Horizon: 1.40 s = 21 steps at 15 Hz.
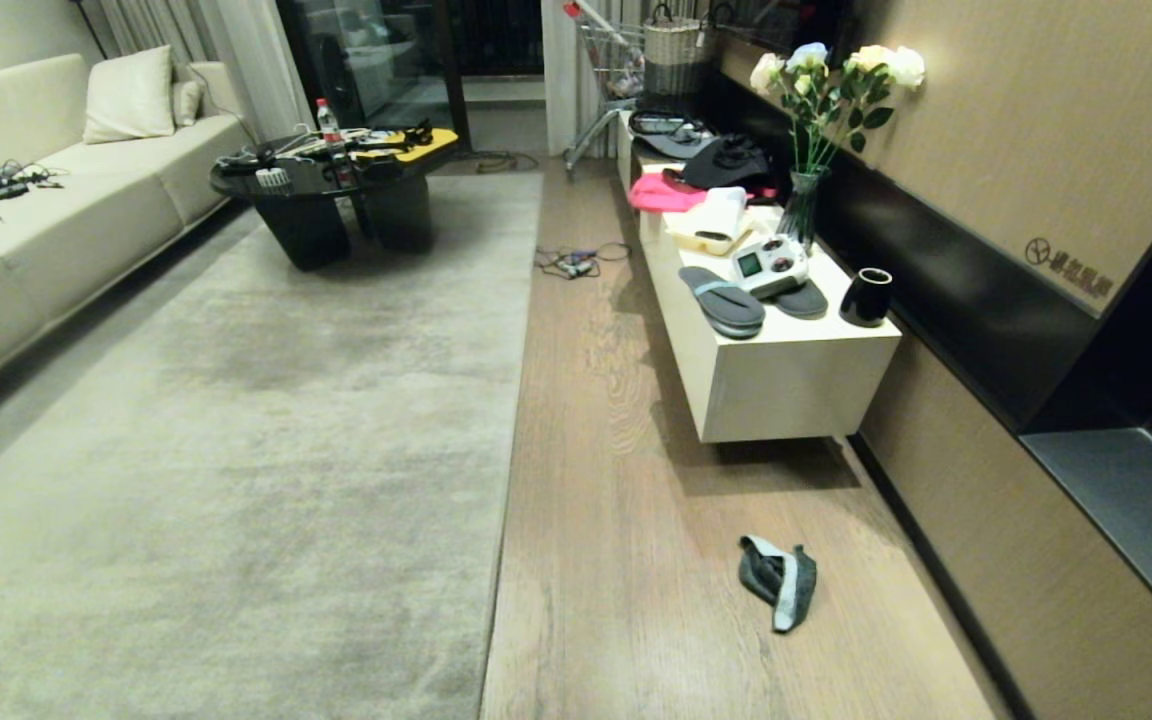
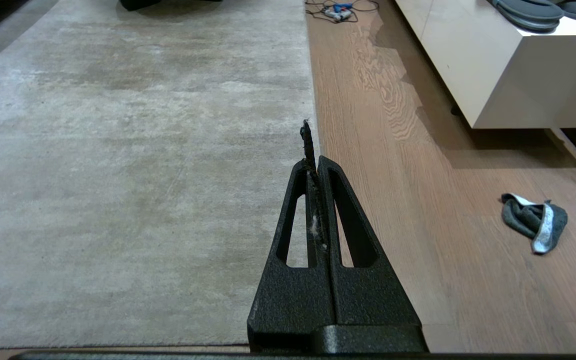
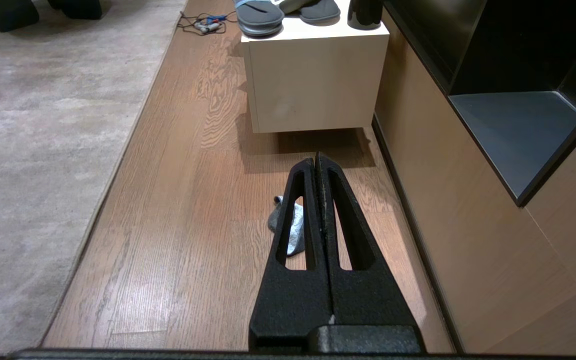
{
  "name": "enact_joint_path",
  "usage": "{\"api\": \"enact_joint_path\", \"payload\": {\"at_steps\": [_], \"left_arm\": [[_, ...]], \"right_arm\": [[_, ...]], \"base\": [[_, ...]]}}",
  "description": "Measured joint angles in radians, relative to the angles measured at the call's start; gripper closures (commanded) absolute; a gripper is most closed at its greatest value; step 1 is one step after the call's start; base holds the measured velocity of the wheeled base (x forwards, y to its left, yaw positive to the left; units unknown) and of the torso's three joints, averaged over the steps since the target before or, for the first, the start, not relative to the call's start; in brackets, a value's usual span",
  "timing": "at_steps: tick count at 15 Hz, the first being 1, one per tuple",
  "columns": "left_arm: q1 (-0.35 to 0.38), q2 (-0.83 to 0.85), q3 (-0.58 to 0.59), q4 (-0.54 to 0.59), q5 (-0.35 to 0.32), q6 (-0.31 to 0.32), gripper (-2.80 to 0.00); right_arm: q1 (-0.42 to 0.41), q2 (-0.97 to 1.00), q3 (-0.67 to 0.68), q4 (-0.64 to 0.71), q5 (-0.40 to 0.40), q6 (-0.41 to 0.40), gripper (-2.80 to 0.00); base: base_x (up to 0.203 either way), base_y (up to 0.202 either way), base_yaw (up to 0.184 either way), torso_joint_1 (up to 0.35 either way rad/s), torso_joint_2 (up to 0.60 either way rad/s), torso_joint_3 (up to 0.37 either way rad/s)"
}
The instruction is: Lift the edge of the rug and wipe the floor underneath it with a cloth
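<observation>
- Waiting at the start, both the left gripper (image 2: pixel 313 165) and right gripper (image 3: pixel 318 165) were closed and empty.
- Cloth (image 1: pixel 778 580) lay on the floor (image 1: pixel 626 520), right of the flat rug (image 1: pixel 236 450).
- Next move, likely: fetch the cloth.

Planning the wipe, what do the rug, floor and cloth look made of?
Rug: short-pile textile, matte and mottled.
Floor: wood or wood-look planks, visible grain, slight sheen.
Cloth: soft crumpled fabric, probably microfibre, dark grey with a pale part.

Mottled grey-beige rug (image 1: pixel 236 400), brown wood-grain floor (image 1: pixel 636 560), dark grey and pale blue cloth (image 1: pixel 778 581)
</observation>
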Motion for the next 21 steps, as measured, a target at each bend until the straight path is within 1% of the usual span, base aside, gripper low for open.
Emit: {"api": "enact_joint_path", "payload": {"at_steps": [17,21], "left_arm": [[0.000,0.000,0.000,0.000,0.000,0.000,0.00],[0.000,0.000,0.000,0.000,-0.001,0.000,0.00]], "right_arm": [[0.000,0.000,0.000,0.002,0.001,-0.006,0.00],[0.000,0.000,0.000,0.002,0.002,-0.008,0.00]], "base": [[0.000,0.000,0.000,0.000,0.00,0.000],[0.000,0.000,0.000,-0.018,-0.28,-0.310]]}}
